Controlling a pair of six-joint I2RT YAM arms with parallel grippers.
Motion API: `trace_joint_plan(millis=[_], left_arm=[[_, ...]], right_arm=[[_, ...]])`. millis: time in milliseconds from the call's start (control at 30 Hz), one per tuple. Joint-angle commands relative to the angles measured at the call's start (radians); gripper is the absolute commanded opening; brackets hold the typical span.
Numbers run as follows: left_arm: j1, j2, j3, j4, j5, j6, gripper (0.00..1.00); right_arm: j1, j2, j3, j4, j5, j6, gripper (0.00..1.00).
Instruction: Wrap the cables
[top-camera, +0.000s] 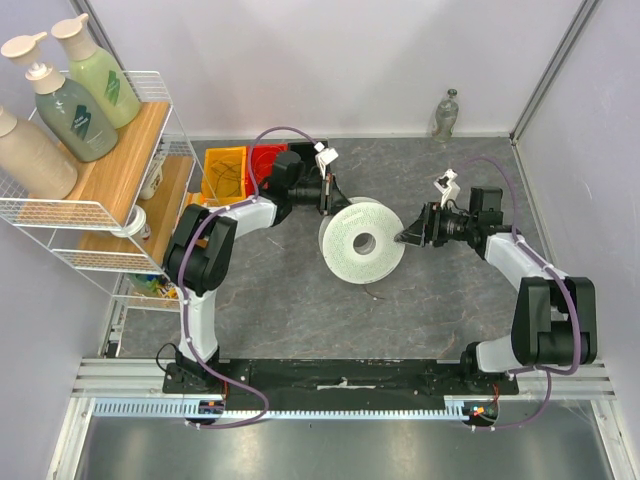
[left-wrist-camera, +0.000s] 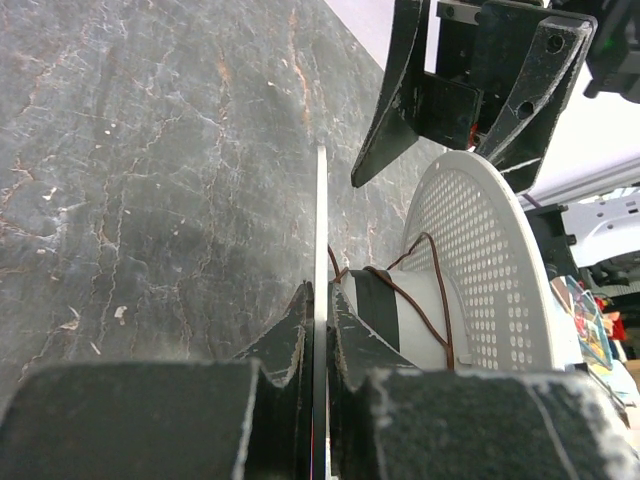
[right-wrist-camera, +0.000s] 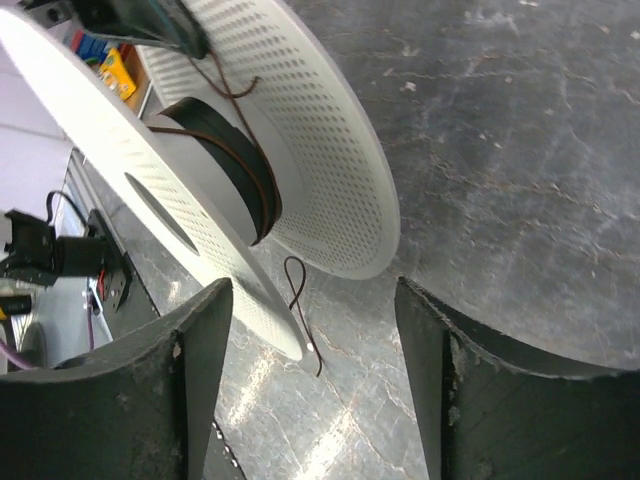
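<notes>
I count one white spool (top-camera: 362, 243), held in the air, one flange facing up, above the middle of the tabletop (top-camera: 300, 310); my left hand (left-wrist-camera: 320, 310) is clamped on the thin rim of one flange from the far left side; my right hand (right-wrist-camera: 310, 335) sits just right of the spool, fingers spread wide, holding nothing. I see one cable (right-wrist-camera: 262, 190); a few turns lie on the hub between the two flanges, and its loose tail (right-wrist-camera: 300, 300) curls onto the tabletop by the spool's near edge. I judge the cable thread-thin, limp and light, quick to slip from the pads or kink; I would pinch the tail close to its free end. The spool looks stiff and light; its flange may flex.
</notes>
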Motion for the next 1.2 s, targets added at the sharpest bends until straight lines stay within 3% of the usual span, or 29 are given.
trace_joint_plan(millis=[0,233,367,500,600,667,800,1000,1167], left_arm=[[0.004,0.011,0.058,0.077,0.084,-0.088,0.02],[0.004,0.032,0.076,0.089,0.113,-0.108,0.02],[0.002,0.053,0.091,0.094,0.112,-0.119,0.02],[0.002,0.072,0.114,0.092,0.116,-0.131,0.02],[0.004,0.076,0.127,0.068,0.110,-0.116,0.02],[0.009,0.077,0.130,0.046,0.100,-0.099,0.07],[0.016,0.073,0.130,0.010,0.083,-0.074,0.22],[0.050,0.058,0.131,-0.046,0.026,-0.035,0.57],[0.074,0.054,0.142,-0.101,-0.029,0.012,0.71]], right_arm=[[0.002,0.033,0.006,0.116,-0.151,-0.062,0.71],[0.019,0.046,-0.002,0.113,-0.199,-0.069,0.59],[0.021,0.056,0.001,0.102,-0.207,-0.070,0.48],[0.019,0.078,0.015,0.094,-0.211,-0.070,0.29],[0.019,0.102,0.026,0.087,-0.216,-0.069,0.10],[0.018,0.116,0.037,0.079,-0.217,-0.065,0.00],[0.016,0.128,0.047,0.077,-0.217,-0.058,0.00],[-0.002,0.150,0.064,0.082,-0.231,-0.052,0.00],[-0.030,0.190,0.089,0.083,-0.247,-0.049,0.00]])
